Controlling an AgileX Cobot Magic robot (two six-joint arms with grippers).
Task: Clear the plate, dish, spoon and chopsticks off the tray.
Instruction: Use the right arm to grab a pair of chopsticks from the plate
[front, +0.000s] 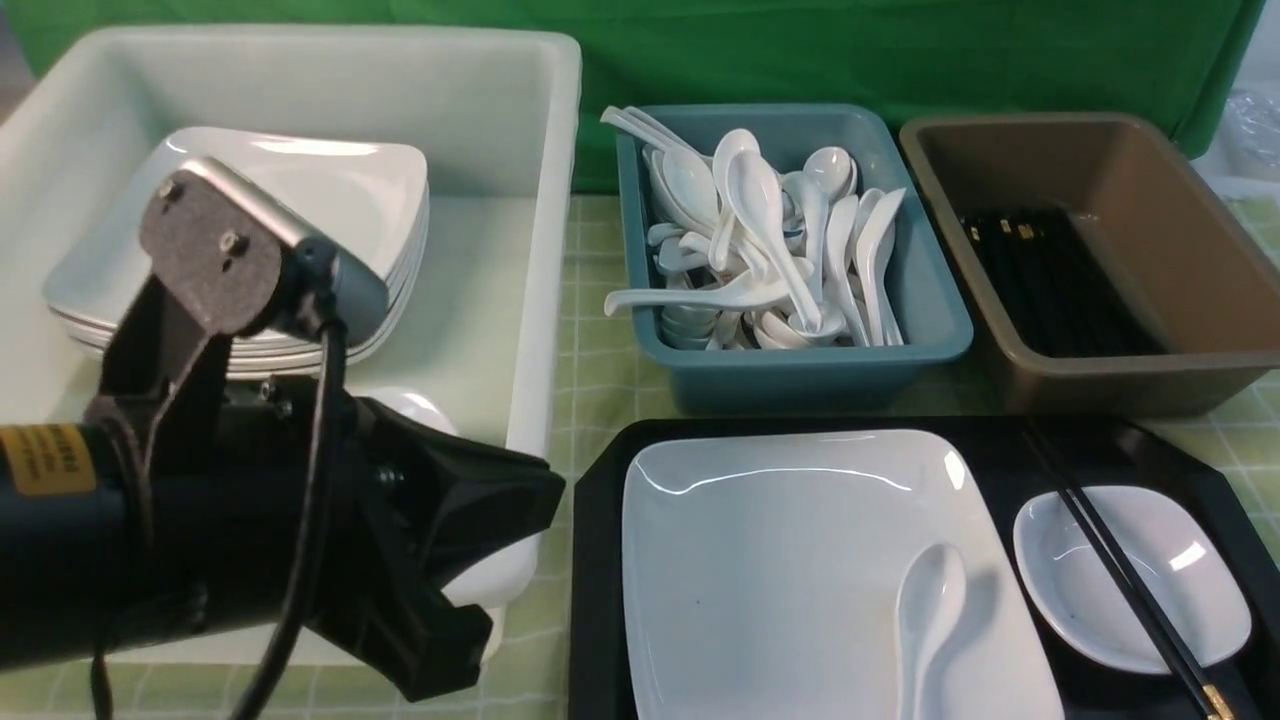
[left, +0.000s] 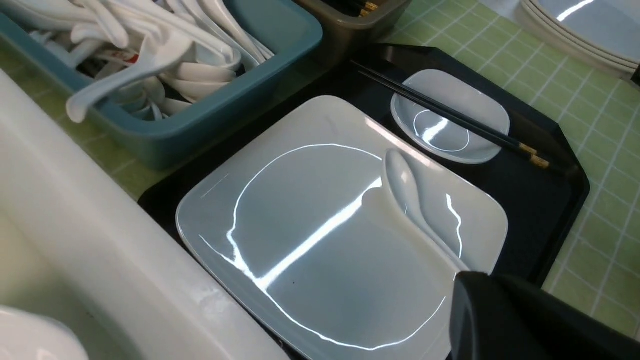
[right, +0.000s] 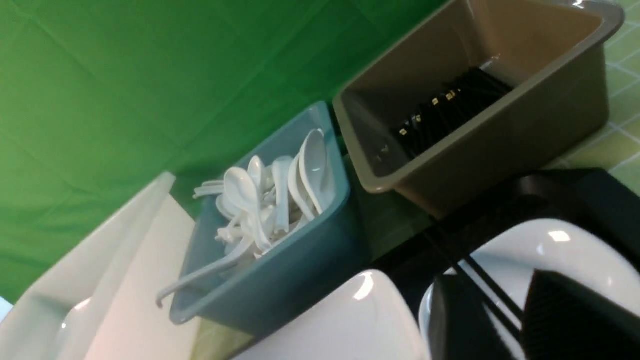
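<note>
Two chopsticks (front: 1120, 565) lie across the dish, below the parted jaws of the right tool (right: 500, 310); a skewed pinch could drop one. Left tool (left: 475, 300) is closed, empty.

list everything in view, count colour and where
tray: one, black, front right
plate: one, white, tray's left part
spoon: one, white, on the plate
dish: one, white, tray's right part
chopsticks: one pair, black, across the dish
tub: one, white, left
plate stack: several, white, in tub
second stack: several, white, on cloth, right of tray
teal bin: one, behind tray
spoon pile: many, white, in teal bin
brown bin: one, right of teal bin
chopstick bundle: many, black, in brown bin
cloth: one, green checked, under everything
backdrop: one, green, at the back
left gripper: one, black, shut, before the tub by the plate
right gripper: one, black, open, facing the dish
</note>
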